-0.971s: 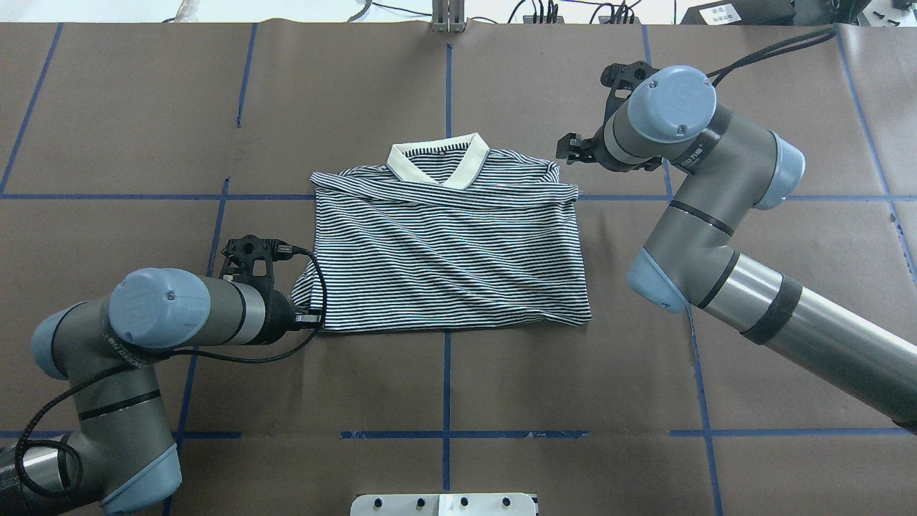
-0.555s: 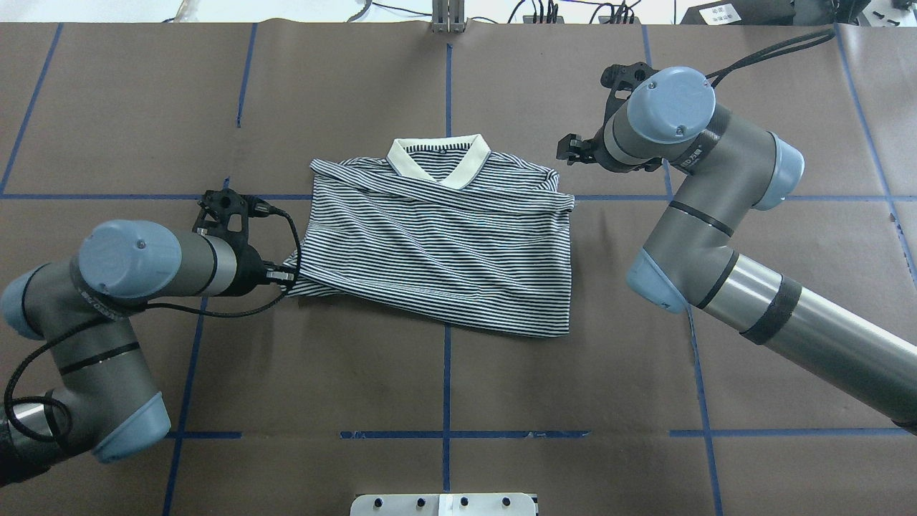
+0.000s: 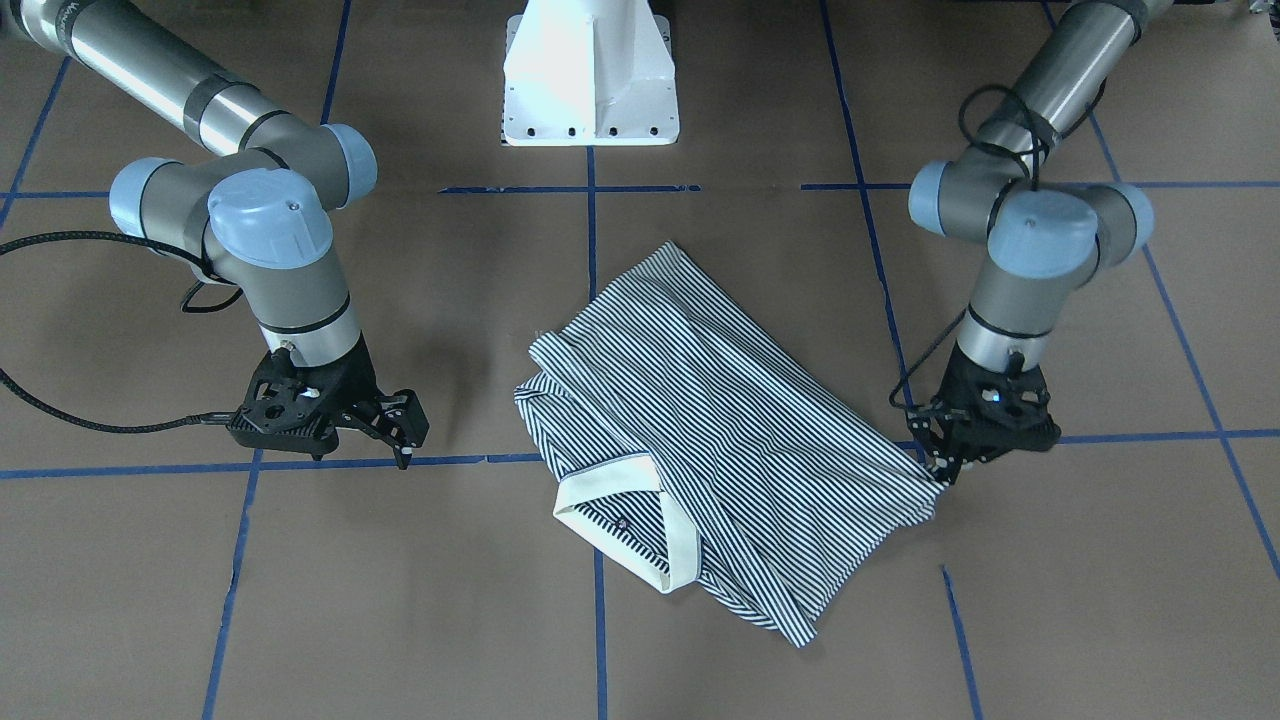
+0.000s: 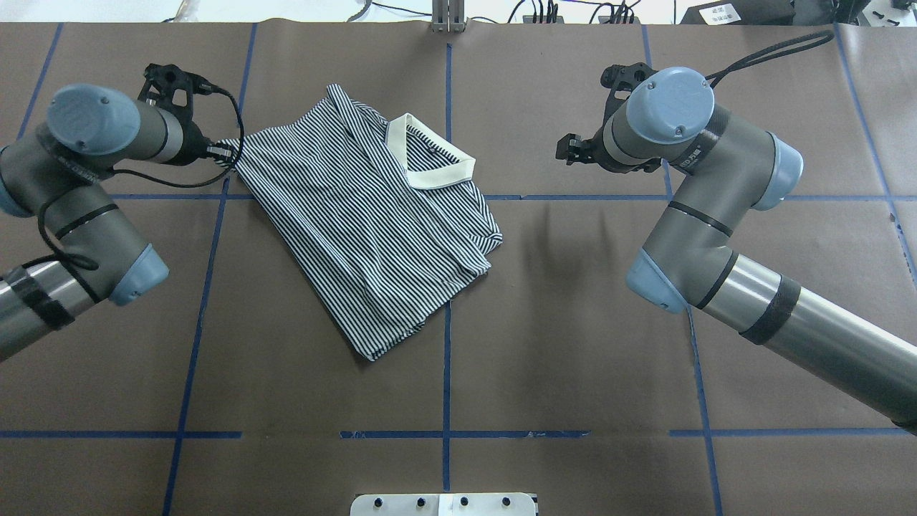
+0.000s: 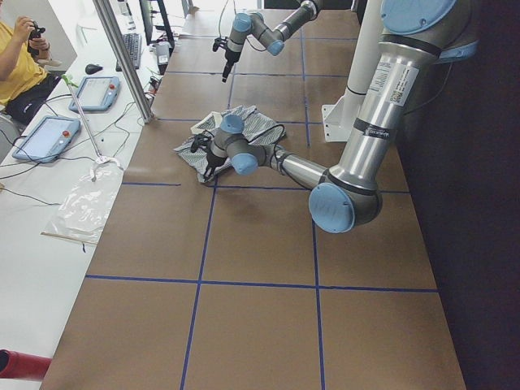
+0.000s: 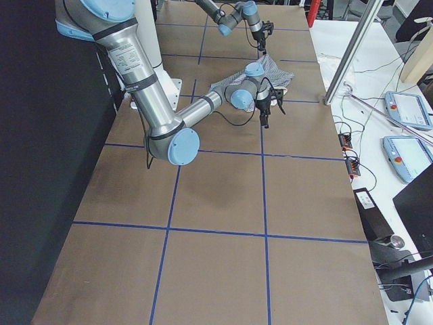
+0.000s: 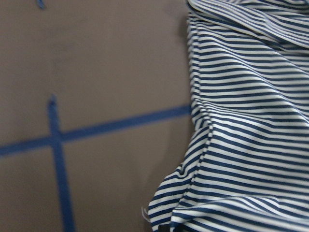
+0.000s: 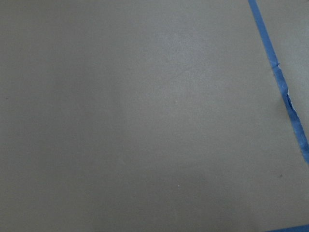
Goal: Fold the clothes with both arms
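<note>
- The folded navy-and-white striped polo shirt with cream collar [image 4: 365,236] is lying askew on the brown paper-covered table [image 4: 573,358].
- The left black pronged gripper [image 4: 228,149] is pinching the shirt's corner, jaws closed on fabric.
- The right black pronged gripper [image 4: 568,148] is hanging well apart from it, jaws parted, empty.

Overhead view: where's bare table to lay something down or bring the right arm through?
Free: the broad near strip between the polo shirt and the white pedestal base, and the gap between the collar and the right gripper. Crowded: far left, where the left gripper pinches the shirt's corner.
</note>
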`<state>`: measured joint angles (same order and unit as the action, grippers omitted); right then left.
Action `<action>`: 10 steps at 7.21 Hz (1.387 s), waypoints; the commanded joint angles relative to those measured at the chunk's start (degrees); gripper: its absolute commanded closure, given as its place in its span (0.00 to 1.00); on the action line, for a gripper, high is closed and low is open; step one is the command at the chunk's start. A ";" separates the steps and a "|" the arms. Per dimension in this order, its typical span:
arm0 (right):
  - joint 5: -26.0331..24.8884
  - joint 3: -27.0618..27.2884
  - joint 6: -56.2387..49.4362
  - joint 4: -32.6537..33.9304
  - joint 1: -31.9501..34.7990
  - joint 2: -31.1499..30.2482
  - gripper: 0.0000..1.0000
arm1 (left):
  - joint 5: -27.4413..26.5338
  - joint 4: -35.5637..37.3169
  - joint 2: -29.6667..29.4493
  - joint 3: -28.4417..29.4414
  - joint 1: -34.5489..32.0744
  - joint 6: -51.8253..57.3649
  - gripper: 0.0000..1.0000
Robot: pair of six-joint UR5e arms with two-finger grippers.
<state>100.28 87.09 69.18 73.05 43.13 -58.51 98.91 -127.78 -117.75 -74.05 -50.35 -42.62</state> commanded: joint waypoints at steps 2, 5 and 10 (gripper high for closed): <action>-0.09 1.07 0.78 -0.01 -0.06 -0.02 0.00 | -6.45 -9.33 -15.04 24.82 -3.51 1.13 1.00; -0.35 0.89 1.75 -0.01 -0.94 0.15 0.00 | -6.28 -11.26 -12.68 24.57 -4.76 3.16 0.70; -9.12 -13.02 23.04 -1.66 -6.29 15.22 0.37 | 4.71 -11.27 -8.29 15.98 -9.59 13.35 0.00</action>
<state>94.08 80.79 83.74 72.81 38.81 -49.58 102.07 -139.35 -127.57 -54.87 -59.48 -29.71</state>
